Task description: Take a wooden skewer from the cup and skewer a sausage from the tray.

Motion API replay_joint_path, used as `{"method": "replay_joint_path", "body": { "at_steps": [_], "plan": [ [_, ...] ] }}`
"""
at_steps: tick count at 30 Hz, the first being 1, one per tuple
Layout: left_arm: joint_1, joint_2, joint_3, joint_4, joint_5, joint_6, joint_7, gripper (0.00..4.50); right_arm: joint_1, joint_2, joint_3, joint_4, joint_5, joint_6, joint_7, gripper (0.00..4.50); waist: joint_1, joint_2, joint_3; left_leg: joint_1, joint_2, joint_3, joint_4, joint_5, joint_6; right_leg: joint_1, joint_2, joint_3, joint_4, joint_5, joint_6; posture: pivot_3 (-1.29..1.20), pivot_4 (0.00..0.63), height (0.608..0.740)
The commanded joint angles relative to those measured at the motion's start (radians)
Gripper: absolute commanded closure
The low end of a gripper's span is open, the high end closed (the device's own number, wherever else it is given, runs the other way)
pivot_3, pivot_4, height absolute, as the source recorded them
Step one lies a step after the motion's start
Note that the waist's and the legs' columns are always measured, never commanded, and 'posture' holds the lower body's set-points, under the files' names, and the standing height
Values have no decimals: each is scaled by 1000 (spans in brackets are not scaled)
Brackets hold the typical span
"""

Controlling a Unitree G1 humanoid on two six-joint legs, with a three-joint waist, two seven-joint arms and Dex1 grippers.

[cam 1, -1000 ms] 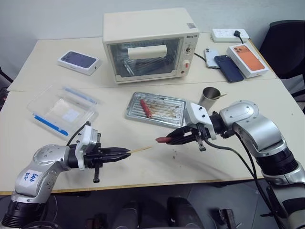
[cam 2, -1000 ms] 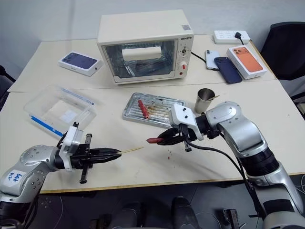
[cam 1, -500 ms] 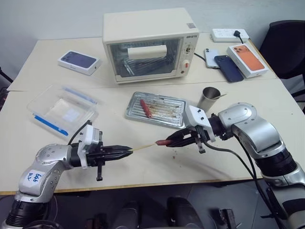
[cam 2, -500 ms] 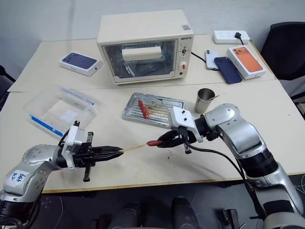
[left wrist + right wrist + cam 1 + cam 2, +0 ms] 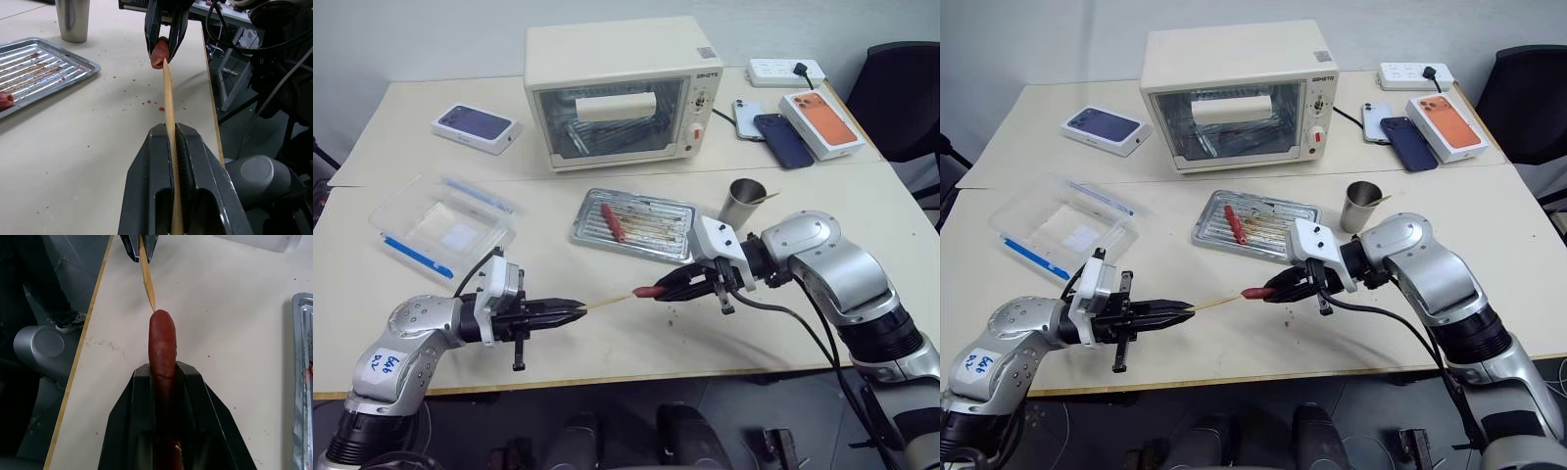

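My left gripper (image 5: 579, 310) is shut on the wooden skewer (image 5: 608, 300), which it holds almost level over the table's front, pointing right. The skewer's tip meets the near end of a reddish-brown sausage (image 5: 649, 291), and my right gripper (image 5: 672, 289) is shut on that sausage, pointing left. In the right wrist view the skewer (image 5: 147, 285) touches the tip of the sausage (image 5: 162, 340). The tray (image 5: 584, 231) lies behind with another sausage (image 5: 611, 221) in it. The metal cup (image 5: 743, 202) stands to the right of the tray.
A cream toaster oven (image 5: 612, 93) stands at the back centre. A clear plastic box (image 5: 440, 225) lies at the left. Phone boxes (image 5: 475, 127) (image 5: 820, 123), phones (image 5: 781, 139) and a power strip (image 5: 786, 70) sit at the back. A black chair (image 5: 901, 93) stands at the right.
A second ago the skewer's tip was a little short of and below the sausage's end; now it touches it. Both grippers have shifted only slightly.
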Motion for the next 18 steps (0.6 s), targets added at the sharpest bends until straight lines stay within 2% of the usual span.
{"method": "replay_joint_path", "body": {
  "at_steps": [1,18],
  "plan": [
    [5,9,7,0,7,-14,-14,4500,-2,-12,-13,-19,4,-21,5,4228,0,0,0,0,0,0,0,0,0,0,0,0,0,0,0,0,150,740],
    [-7,-14,-3,1,11,-16,-8,4500,-1,-9,-3,-26,5,-18,9,4228,0,0,0,0,0,0,0,0,0,0,0,0,0,0,0,0,150,740]
  ]
}}
